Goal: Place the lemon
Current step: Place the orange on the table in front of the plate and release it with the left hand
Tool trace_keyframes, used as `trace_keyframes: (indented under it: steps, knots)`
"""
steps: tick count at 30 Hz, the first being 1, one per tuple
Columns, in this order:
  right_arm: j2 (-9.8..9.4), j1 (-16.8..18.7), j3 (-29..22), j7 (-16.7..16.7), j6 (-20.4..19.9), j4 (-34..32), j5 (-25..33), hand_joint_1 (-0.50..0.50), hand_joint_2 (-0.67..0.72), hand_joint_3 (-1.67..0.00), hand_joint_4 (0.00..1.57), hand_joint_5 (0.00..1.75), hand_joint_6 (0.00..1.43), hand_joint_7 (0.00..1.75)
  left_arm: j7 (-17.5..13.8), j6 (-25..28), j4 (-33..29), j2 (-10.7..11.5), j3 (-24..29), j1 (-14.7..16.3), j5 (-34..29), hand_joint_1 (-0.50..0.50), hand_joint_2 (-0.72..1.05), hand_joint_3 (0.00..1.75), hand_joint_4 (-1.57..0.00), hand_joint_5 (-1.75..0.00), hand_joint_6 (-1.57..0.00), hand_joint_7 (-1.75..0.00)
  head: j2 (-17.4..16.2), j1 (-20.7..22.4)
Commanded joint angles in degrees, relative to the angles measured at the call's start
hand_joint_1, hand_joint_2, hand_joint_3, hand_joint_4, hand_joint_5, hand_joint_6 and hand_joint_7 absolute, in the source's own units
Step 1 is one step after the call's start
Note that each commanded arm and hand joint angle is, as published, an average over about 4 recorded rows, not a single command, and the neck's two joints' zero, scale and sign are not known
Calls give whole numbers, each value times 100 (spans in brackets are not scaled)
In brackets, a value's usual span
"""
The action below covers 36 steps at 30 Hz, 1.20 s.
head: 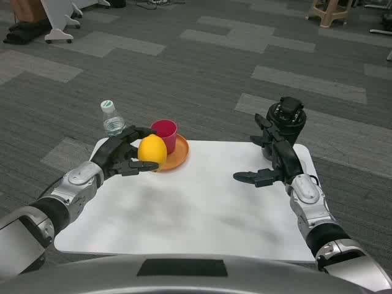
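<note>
Head view: one view only, looking down over the white rectangular worktop.
Left robot hand: closed around the smooth yellow lemon, with black fingers seen behind it and below it.
Lemon: held at the near left edge of the flat orange plate, at the worktop's far left; whether it touches the plate cannot be told.
Plate: a small magenta plastic cup is carried upright on it, just behind the lemon.
Bottle: a clear plastic bottle with a white cap is seen upright behind the left robot hand.
Right robot hand: held over the worktop's right side, fingers apart, nothing gripped.
Far right corner: a black round device is seen behind the right robot hand.
</note>
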Motion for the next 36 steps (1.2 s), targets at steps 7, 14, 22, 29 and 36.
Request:
trace_keyframes:
  steps: [7,14,22,29,36]
  knots:
    - [-47,-172,67,-9,-11,-13,45,8,-22,-48,0,87,0,10,-13,-51,5,73,65,31,-95,50,105,9,-153,-175,-58,-112,37,83]
    - [-47,-176,78,-6,-11,-7,47,8,-22,-48,0,82,0,10,-11,-51,8,73,35,20,-95,50,100,9,-153,-175,-58,-112,28,87]
    - [-47,-183,78,-9,-11,-7,54,8,-22,-48,0,78,0,14,33,1,188,90,-460,-139,-95,50,100,9,-153,-175,-58,-112,-19,128]
    - [-42,-183,96,-9,-11,-2,54,8,-22,-48,0,78,0,14,75,322,572,55,-1334,-394,-29,50,100,9,-153,-175,-60,-112,-71,139]
    - [-38,-183,96,-9,-11,2,54,8,-22,-48,0,80,0,14,114,535,838,-29,-1717,-506,261,50,100,9,-153,-175,-60,-112,-148,208]
